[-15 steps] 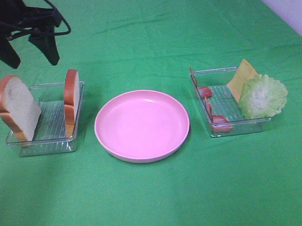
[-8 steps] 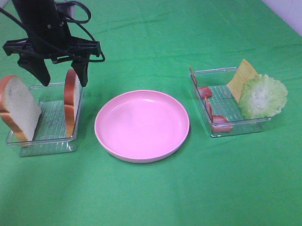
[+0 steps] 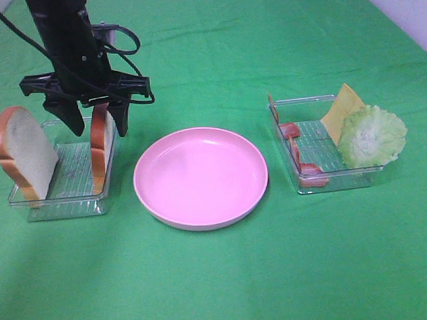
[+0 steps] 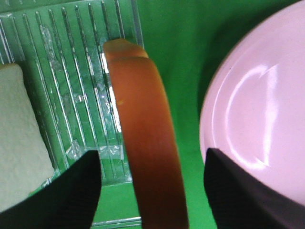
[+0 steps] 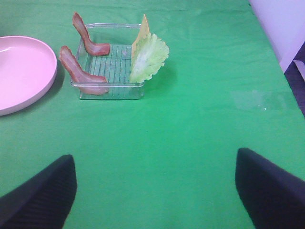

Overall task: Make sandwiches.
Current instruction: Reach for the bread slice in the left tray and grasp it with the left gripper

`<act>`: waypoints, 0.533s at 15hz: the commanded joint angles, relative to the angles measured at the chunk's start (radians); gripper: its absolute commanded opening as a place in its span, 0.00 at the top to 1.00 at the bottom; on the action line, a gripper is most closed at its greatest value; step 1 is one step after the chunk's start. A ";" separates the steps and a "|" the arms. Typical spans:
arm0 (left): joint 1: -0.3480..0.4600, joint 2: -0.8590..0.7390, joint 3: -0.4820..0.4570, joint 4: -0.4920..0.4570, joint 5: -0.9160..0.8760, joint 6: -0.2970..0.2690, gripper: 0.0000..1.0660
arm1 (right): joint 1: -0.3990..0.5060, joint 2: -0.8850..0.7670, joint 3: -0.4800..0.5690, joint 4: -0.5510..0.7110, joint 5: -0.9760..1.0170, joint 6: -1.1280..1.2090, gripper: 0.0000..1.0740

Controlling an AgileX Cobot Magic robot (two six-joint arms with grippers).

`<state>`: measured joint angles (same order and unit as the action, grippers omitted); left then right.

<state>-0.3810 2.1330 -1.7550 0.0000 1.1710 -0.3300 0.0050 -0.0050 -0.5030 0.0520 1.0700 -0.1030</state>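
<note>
Two white bread slices with orange-brown crust stand on edge in a clear tray (image 3: 60, 202). My left gripper (image 3: 99, 127) is open and straddles the right slice (image 3: 102, 151), one finger on each side. In the left wrist view a gap shows between its crust (image 4: 143, 143) and each finger (image 4: 71, 191). The other slice (image 3: 20, 154) leans at the tray's left end. A second tray (image 3: 337, 178) on the right holds bacon strips (image 3: 308, 172), a cheese square (image 3: 345, 103) and lettuce (image 3: 370, 135). My right gripper (image 5: 152, 195) hangs open above bare cloth, short of that tray (image 5: 109, 93).
A round pink plate (image 3: 200, 178) sits between the two trays, close to the right side of the bread tray. Green cloth covers the whole table. A pale wall or edge shows at the far right corner (image 3: 411, 5).
My left arm has come down from the upper left and now sits over the right bread slice. Its jaws have narrowed a little. Nothing else has moved.
</note>
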 commanded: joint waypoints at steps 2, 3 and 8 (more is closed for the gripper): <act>-0.002 0.006 0.001 0.011 -0.030 -0.011 0.63 | -0.006 -0.008 0.000 0.000 -0.011 0.003 0.21; -0.002 0.004 0.001 0.011 -0.036 -0.011 0.83 | -0.006 -0.008 0.000 0.000 -0.011 0.003 0.21; -0.002 -0.005 0.001 0.011 0.049 0.009 1.00 | -0.006 -0.008 0.000 0.000 -0.011 0.003 0.21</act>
<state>-0.3810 2.1350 -1.7550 0.0160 1.1870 -0.3230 0.0050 -0.0050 -0.5030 0.0520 1.0700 -0.1030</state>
